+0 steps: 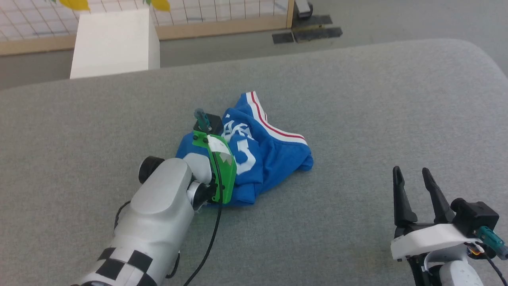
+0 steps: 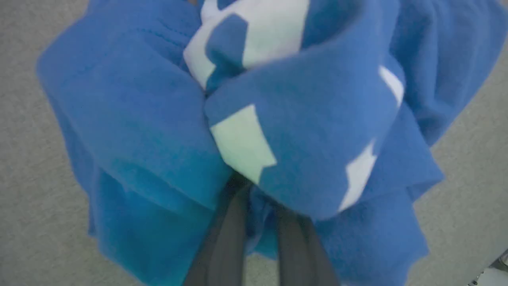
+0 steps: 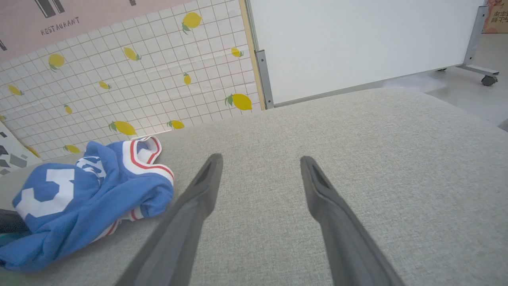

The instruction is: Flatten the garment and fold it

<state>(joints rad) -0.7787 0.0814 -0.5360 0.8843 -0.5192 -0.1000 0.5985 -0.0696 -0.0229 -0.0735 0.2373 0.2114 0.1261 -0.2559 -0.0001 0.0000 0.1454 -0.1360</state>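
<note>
Grey woven fabric covers the counter [image 1: 357, 99], whose far right corner is rounded. Beyond its far edge I see a white block [image 1: 115, 43] on the floor, and in the right wrist view a tiled wall printed with lemons [image 3: 139, 79] beside a white panel [image 3: 357, 43] on a castered frame.

The garment [image 1: 274, 159] lies crumpled in a heap near the middle of the counter, blue with white numerals uppermost and a red-and-white striped edge along its far side.

Left arm: the pale forearm enters from the lower left of the head view, its wrist with a green bracket [image 1: 222, 171] bent over the heap's near left side. The left tool [image 2: 260, 198] is drawn together, clamped on a bunched fold of the garment; its tips are buried in cloth.

Right arm: the right tool [image 1: 410, 171] sits at the lower right, fingers [image 3: 198, 190] spread apart with nothing between them, well apart from the garment.
</note>
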